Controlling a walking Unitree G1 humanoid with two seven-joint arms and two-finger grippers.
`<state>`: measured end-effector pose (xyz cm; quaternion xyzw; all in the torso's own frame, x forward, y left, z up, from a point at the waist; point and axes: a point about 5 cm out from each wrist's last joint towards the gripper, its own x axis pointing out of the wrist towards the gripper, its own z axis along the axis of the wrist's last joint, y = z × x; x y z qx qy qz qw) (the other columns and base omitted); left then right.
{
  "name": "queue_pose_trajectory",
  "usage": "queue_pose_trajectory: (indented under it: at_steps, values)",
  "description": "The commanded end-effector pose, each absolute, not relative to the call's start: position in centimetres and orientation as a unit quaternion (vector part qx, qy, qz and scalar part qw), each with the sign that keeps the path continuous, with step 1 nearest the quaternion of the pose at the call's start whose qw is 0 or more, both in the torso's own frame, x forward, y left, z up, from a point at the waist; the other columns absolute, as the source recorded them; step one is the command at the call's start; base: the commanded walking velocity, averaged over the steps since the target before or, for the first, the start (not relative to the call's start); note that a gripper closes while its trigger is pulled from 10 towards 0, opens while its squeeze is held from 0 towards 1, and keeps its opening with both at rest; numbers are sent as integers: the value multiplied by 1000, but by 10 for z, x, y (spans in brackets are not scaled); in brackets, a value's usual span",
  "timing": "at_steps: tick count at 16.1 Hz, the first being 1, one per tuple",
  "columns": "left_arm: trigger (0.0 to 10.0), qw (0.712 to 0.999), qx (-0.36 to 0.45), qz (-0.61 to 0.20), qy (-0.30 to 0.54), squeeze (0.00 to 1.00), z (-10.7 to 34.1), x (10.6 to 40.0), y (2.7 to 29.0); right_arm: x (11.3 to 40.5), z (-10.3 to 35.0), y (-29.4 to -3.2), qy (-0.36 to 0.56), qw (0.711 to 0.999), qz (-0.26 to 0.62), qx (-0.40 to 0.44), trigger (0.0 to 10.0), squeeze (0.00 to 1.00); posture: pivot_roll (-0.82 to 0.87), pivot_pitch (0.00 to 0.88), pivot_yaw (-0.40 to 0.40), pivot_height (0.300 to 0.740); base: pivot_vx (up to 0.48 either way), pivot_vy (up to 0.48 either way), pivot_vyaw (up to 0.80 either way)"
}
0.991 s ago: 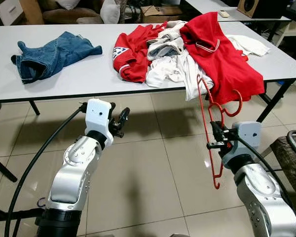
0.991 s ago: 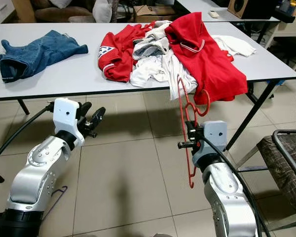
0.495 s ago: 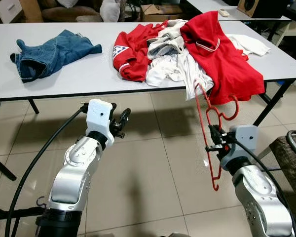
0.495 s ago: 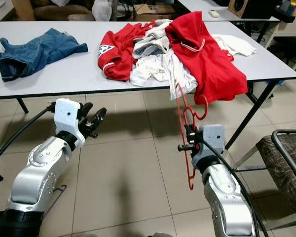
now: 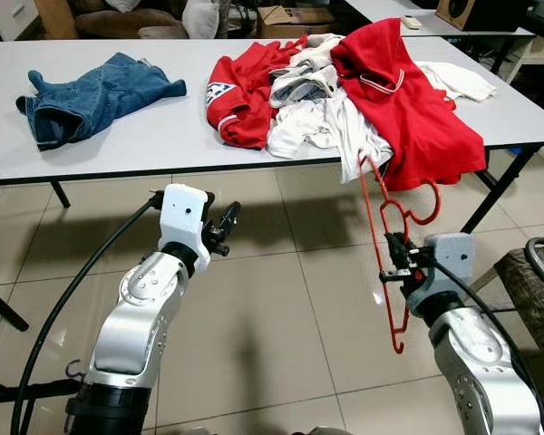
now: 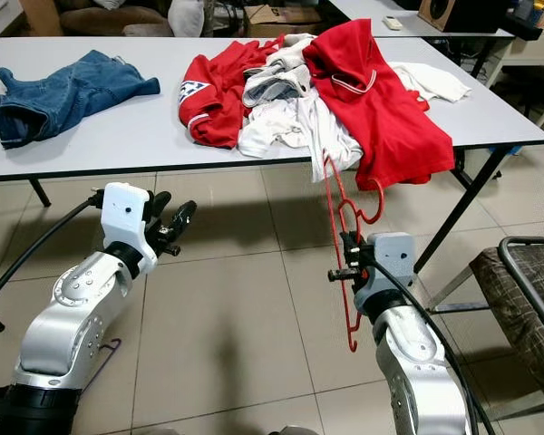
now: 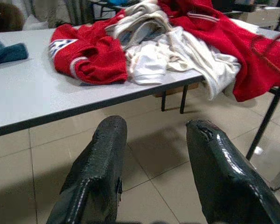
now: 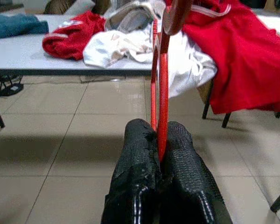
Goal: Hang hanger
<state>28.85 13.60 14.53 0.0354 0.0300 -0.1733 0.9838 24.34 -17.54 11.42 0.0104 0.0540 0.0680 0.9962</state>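
Observation:
A thin red hanger (image 5: 388, 237) stands almost upright in front of the white table (image 5: 154, 136), its hook near the hanging red shirt (image 5: 408, 100). My right gripper (image 5: 392, 264) is shut on the hanger's middle, above the tiled floor; the right wrist view has the red hanger (image 8: 159, 88) pinched between the black fingers (image 8: 139, 168). My left gripper (image 5: 225, 227) is held out low before the table's edge, open and holding nothing; its two fingers (image 7: 102, 172) stand apart in the left wrist view.
A pile of red and white clothes (image 5: 326, 91) lies on the table, partly draping over the front edge. Blue jeans (image 5: 95, 95) lie at its left end. A dark chair (image 5: 539, 290) stands at the far right. Table legs (image 5: 499, 186) slant down to the floor.
The right gripper and the hanger have sunk slightly and tilted a little. The left arm has barely moved.

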Motion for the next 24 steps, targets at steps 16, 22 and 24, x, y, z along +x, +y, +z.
queue_pose_trajectory:
  at_steps: [16,22,24]
  values:
    - [10000,978,48,-202,0,0,154,289,132,245,157,-154,32,998,46,12,10000,0,-167,28,-28,740,232,0,-172]
    - [10000,979,43,-201,-2,0,153,287,129,241,153,-166,47,998,43,10,10000,0,-173,25,-36,740,298,0,0]
    - [10000,978,46,-204,-3,0,152,287,129,245,150,-167,38,998,54,16,10000,0,-174,8,-26,740,309,0,0]
